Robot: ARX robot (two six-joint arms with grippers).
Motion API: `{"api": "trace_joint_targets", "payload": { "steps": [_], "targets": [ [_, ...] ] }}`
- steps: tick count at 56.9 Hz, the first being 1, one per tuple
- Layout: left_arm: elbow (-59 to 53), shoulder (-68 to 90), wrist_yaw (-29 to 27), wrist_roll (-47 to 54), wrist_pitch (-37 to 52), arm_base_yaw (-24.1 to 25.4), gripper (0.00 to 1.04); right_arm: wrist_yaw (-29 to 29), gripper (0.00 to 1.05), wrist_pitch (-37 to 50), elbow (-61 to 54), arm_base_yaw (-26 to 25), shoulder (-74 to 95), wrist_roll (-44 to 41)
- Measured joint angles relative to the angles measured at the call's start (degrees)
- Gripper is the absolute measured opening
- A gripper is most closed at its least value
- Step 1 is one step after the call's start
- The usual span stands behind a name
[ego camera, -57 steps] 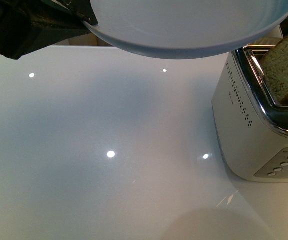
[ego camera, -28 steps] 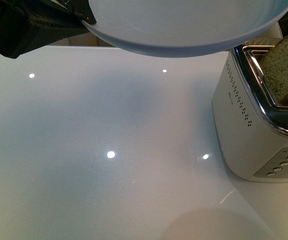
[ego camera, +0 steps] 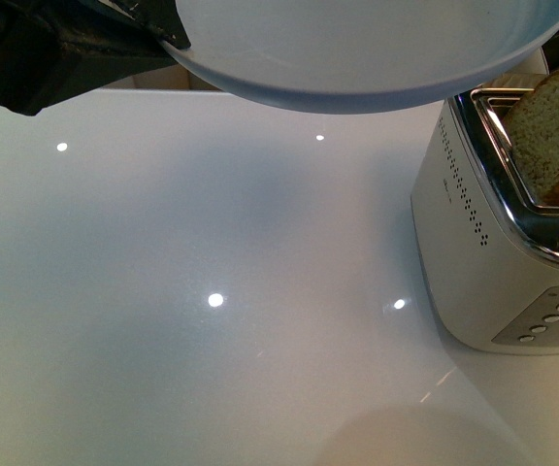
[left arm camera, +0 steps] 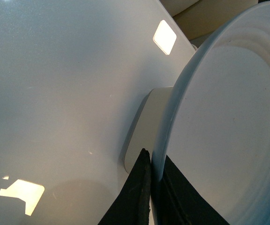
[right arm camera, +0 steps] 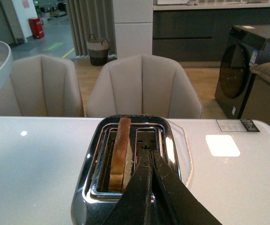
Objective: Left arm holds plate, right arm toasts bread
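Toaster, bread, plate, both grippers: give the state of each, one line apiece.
Toaster: upright on the table, one slot loaded, one empty.
Bread: standing in a slot, top sticking out.
Plate: held aloft by its rim.
Left gripper: shut on the plate's rim.
Right gripper: shut, empty, above the toaster.

Cropped and hidden
The plate (ego camera: 357,58) runs past the front view's top edge. The toaster (ego camera: 474,262) is cropped at right, its slot hiding the lower bread (ego camera: 551,126). Markings on its buttons (ego camera: 548,325) are too small to read.
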Motion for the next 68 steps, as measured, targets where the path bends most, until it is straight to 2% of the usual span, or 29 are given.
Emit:
{"api": "trace_joint_targets", "payload": {
  "steps": [21,51,57,68],
  "targets": [
    [0.0,0.0,0.0,0.0,0.0,0.0,0.03,0.0,0.02,-8.8,0.0,0.0,-9.0,0.0],
    [0.0,0.0,0.0,0.0,0.0,0.0,0.03,0.0,0.02,-16.5,0.0,0.0,-16.8,0.0],
    [0.0,0.0,0.0,0.0,0.0,0.0,0.03,0.0,0.02,-25.4,0.0,0.0,-24.2,0.0],
    [0.0,0.0,0.0,0.0,0.0,0.0,0.03,0.0,0.02,-26.3,0.0,0.0,-26.2,0.0]
  ]
}}
